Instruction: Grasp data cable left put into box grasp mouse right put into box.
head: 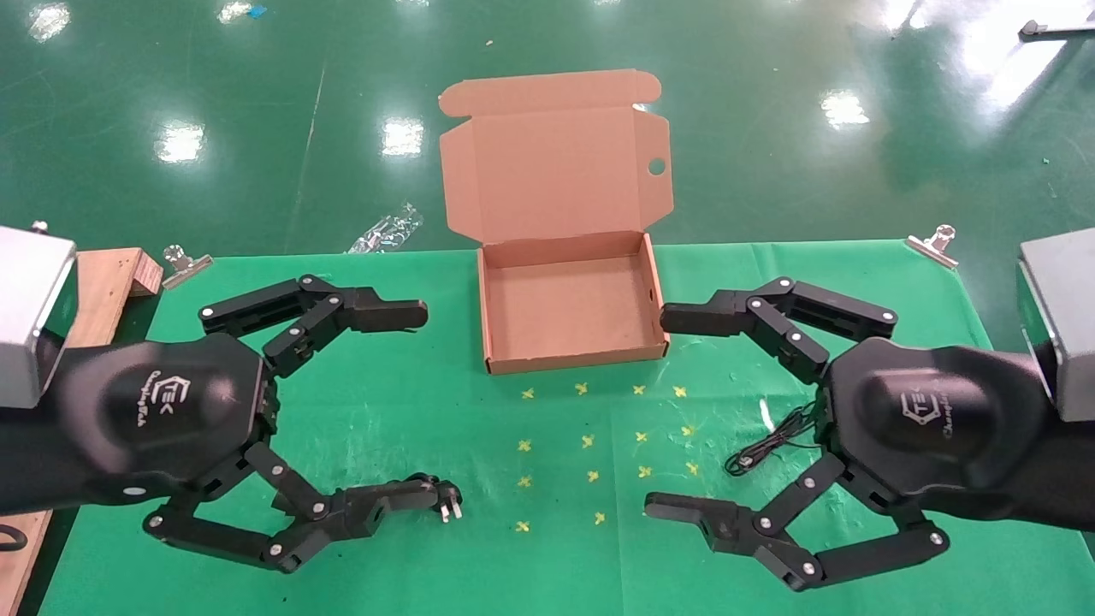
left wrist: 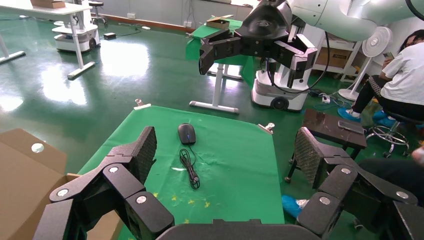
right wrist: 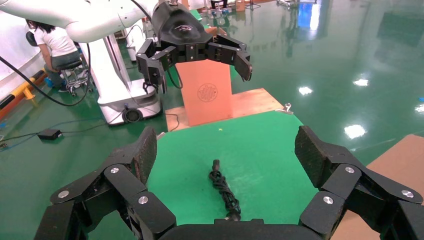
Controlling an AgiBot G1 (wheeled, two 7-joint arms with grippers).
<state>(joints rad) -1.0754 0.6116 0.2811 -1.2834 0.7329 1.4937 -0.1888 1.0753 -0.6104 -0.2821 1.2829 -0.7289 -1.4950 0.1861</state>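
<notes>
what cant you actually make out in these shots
- Head view: the mouse is hidden under the right gripper; only its wire shows.
- Head view: most of the data cable is hidden under the left gripper; only its plug shows.
- Wrist views: the box is cut off by the edges.

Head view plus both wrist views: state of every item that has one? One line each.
Brown cardboard mailer box: lid open, upright; inside empty.
Bundled thick black data cable: on the green cloth, ungrasped, plug showing by the left gripper.
Glossy black oval mouse: on the cloth, ungrasped, thin wire loosely bunched.
Left gripper: open, empty, above the table.
Right gripper: open, empty, above the table.
</notes>
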